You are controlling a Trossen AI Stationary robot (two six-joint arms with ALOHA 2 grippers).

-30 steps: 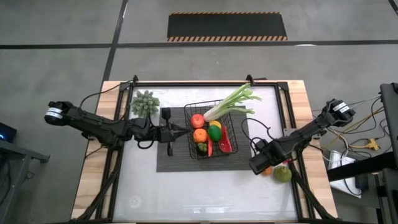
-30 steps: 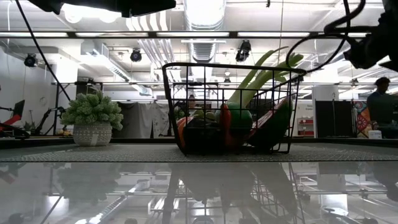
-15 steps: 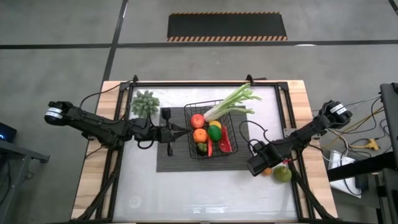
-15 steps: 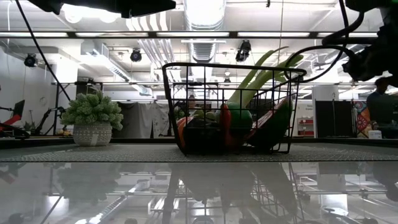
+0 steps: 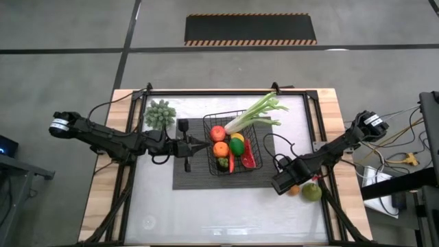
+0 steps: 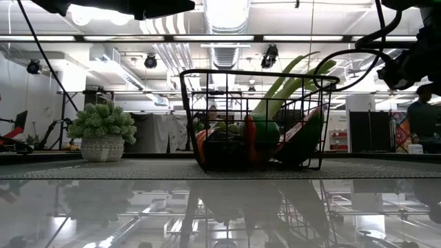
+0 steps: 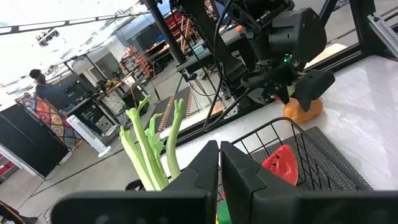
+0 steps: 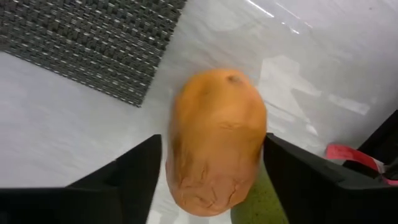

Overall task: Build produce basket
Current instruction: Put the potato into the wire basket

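At the right edge of the tabletop (image 5: 171, 206), the right pincer (image 5: 288, 184) sits low over an orange piece of produce (image 8: 214, 140), which lies on the pale surface just beside a green pear (image 5: 312, 192). In the right wrist view its two fingers (image 8: 127, 171) flank the orange piece, one on each side, still apart and not visibly pressing it. The step in hand looks like the pickup of this piece. The basket (image 5: 233, 143) stands on the dark ribbed mat (image 5: 192, 171) at the middle of the tabletop, already holding a leek (image 5: 255, 113), red, orange and green pieces. The left pincer (image 5: 202, 144) waits, fingers together, just beside the basket's left wall. Next, the right fingers need to close squarely on the orange piece, lift it clear, then carry it across to the basket.
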